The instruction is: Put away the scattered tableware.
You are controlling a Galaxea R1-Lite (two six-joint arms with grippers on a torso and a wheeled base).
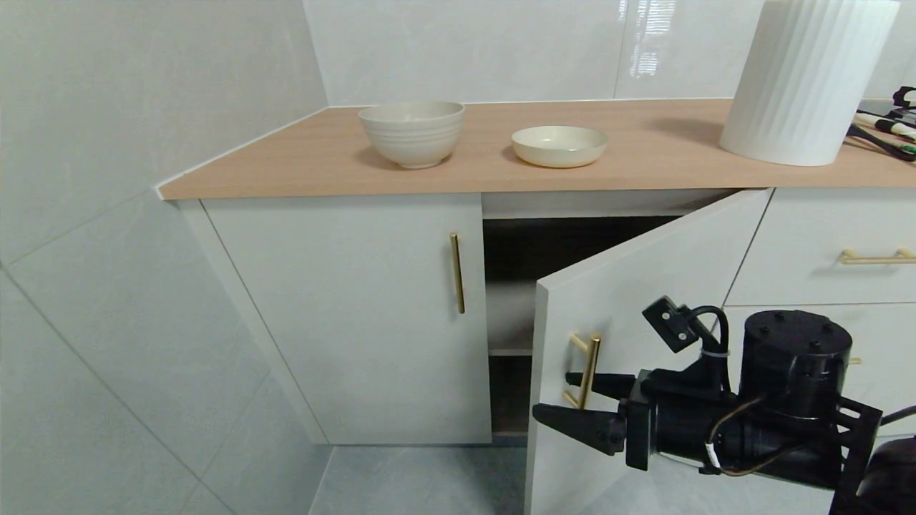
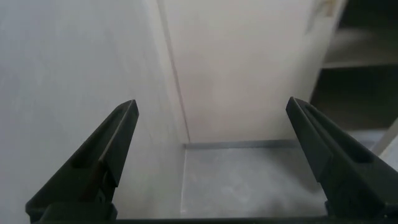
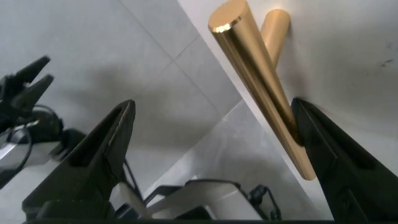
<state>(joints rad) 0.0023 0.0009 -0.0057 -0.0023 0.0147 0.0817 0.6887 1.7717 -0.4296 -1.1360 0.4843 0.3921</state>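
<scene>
A ribbed cream bowl (image 1: 411, 132) and a shallow cream dish (image 1: 559, 145) stand side by side on the wooden counter (image 1: 286, 161). Below them the cabinet's right door (image 1: 644, 286) hangs partly open. My right gripper (image 1: 551, 394) is open at that door's gold handle (image 1: 589, 368). In the right wrist view the handle (image 3: 249, 74) lies between the spread fingers of the right gripper (image 3: 212, 107), closer to one of them. My left gripper (image 2: 211, 104) is open and holds nothing, low down facing the closed left door (image 2: 242, 68) and the tiled wall.
A tall white ribbed container (image 1: 805, 79) stands on the counter's right, with dark utensils (image 1: 887, 132) beyond it. Inside the open cabinet a shelf (image 1: 509, 318) shows. Drawers with gold pulls (image 1: 876, 256) lie to the right. A tiled wall closes the left side.
</scene>
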